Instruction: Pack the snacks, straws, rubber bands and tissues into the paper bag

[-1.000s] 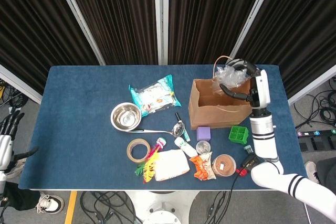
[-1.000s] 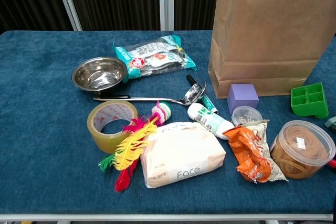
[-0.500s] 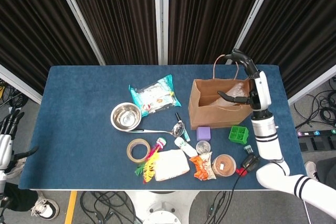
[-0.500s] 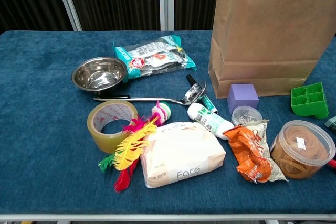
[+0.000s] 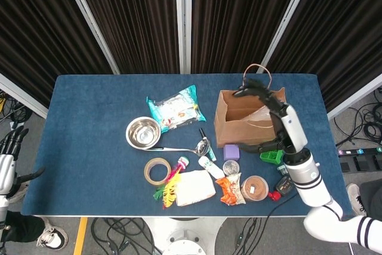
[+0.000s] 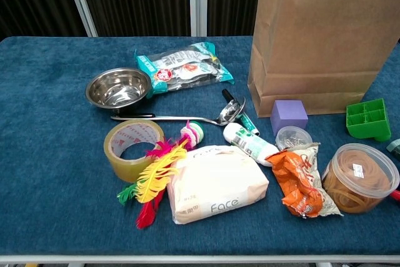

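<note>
The brown paper bag (image 5: 239,125) (image 6: 319,35) stands upright at the right of the table. A clear plastic packet (image 5: 258,114) lies inside it. My right hand (image 5: 271,110) hovers over the bag's open top with fingers spread, holding nothing. On the table lie the teal snack packet (image 5: 174,107) (image 6: 184,67), the orange snack packet (image 5: 230,188) (image 6: 303,182), the white tissue pack (image 5: 194,187) (image 6: 215,186) and the tub of rubber bands (image 5: 255,187) (image 6: 361,176). My left hand (image 5: 8,150) hangs off the table's left side, fingers apart and empty.
A steel bowl (image 5: 143,132), a ladle (image 5: 197,146), a tape roll (image 5: 157,171) and coloured feathers (image 5: 168,189) lie left of the tissues. A purple cube (image 5: 231,151), a green box (image 5: 272,156), a white bottle (image 6: 250,143) and a small clear jar (image 6: 292,137) stand near the bag's front.
My right hand let the clear packet drop into the bag, spread its fingers, and drew back toward the near side of the bag. The table items have not moved.
</note>
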Robot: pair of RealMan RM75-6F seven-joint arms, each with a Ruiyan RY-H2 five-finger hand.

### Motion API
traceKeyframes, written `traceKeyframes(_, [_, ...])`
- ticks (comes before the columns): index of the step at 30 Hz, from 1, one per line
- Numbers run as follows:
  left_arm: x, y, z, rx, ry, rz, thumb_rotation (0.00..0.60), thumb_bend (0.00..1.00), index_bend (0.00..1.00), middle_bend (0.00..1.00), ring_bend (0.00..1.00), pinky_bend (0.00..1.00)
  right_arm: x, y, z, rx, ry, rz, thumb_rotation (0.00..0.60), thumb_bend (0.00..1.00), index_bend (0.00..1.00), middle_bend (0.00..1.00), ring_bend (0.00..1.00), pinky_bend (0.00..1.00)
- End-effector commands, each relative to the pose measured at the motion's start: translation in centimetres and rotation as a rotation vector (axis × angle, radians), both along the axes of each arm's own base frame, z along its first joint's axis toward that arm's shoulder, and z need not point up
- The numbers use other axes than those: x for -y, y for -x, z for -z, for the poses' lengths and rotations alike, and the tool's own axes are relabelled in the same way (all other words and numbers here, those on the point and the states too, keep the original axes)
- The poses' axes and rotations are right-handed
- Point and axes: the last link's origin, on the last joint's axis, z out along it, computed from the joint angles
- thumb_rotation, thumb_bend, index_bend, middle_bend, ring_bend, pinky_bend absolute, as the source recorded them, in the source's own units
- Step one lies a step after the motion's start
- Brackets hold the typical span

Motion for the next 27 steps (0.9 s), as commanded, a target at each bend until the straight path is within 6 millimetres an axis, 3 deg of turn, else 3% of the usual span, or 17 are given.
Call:
traceKeyframes(1, [0.0,0.0,0.0,0.001,0.0,0.001,0.6,0.03,0.1,0.14,0.01,0.14,-2.0,2.0,1.5,-0.294,-0.116,-0.011,0.6,0.0,0.2,0.27,0.11,0.18])
traceKeyframes(6, [-0.2,-0.2,0.2,0.001,0.005,0.003,0.6,0.03,0.1,0.14,0.01,0.14,-3.0,5.3,1.9,-0.678,-0.058,0.066,0.6,0.0,0.21,0.29,0.13,0.19])
traceKeyframes(11, [-0.2,-0.2,0.4,0.001,0.008,0.002,0.6,0.03,0.1,0.14,0.01,0.14,-4.7,8.5,2.8,-0.874,-0.065,0.144,0.6,0.0,0.21,0.29,0.13,0.19])
traceKeyframes(21, [0.1,-0.1,1.0,0.006,0.016,-0.006,0.6,0.03,0.1,0.14,0.01,0.14,-5.8,14.4,6.1,-1.061,-0.016,0.239,0.6,0.0,0.21,0.29,0.13,0.19])
traceKeyframes(27, [0.3,0.0,0.7,0.003,0.006,-0.008,0.6,0.03,0.1,0.14,0.01,0.14,-5.8,15.9,8.2,-1.106,-0.026,0.261,0.6,0.0,0.15,0.25,0.12,0.19])
